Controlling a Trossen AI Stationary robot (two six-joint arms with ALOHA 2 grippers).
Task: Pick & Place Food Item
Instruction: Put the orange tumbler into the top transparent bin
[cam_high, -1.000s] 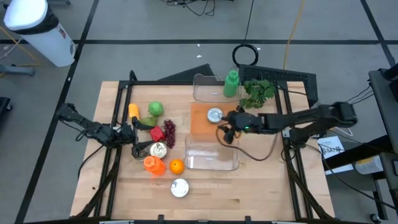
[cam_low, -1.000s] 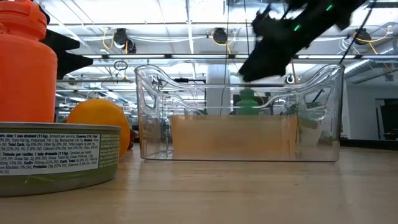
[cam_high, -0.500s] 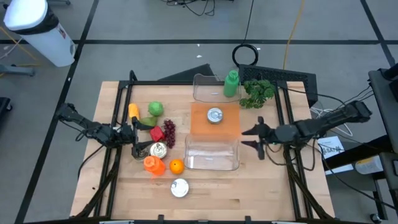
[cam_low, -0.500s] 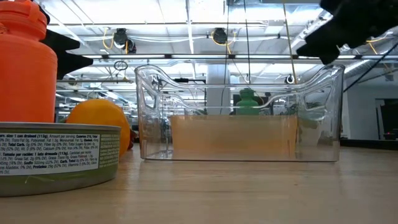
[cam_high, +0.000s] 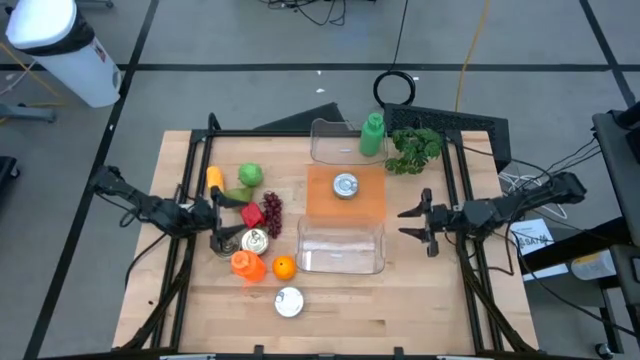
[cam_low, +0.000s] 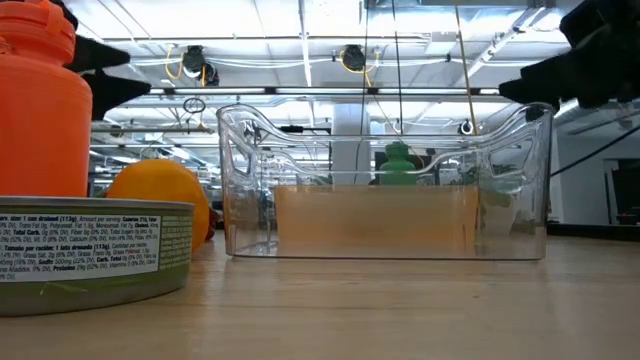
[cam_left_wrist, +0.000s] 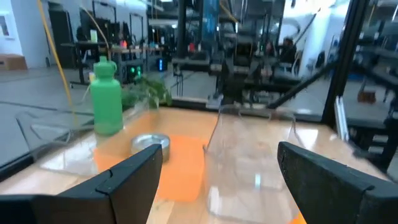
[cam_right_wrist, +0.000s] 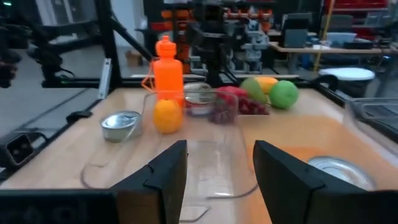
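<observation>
Small round silver tin can (cam_high: 345, 185) sits upright on the flat orange mat (cam_high: 367, 204), untouched. Right gripper (cam_high: 417, 222) hovers beside the mat's right edge, fingers spread apart, empty. Left gripper (cam_high: 219, 215) waits at table left by the red grapes (cam_high: 271, 210), fingers apart, empty

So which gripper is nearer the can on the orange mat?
Right. The right gripper is open just beyond the mat's edge from the can; the left gripper is open across the table, by the fruit.
</observation>
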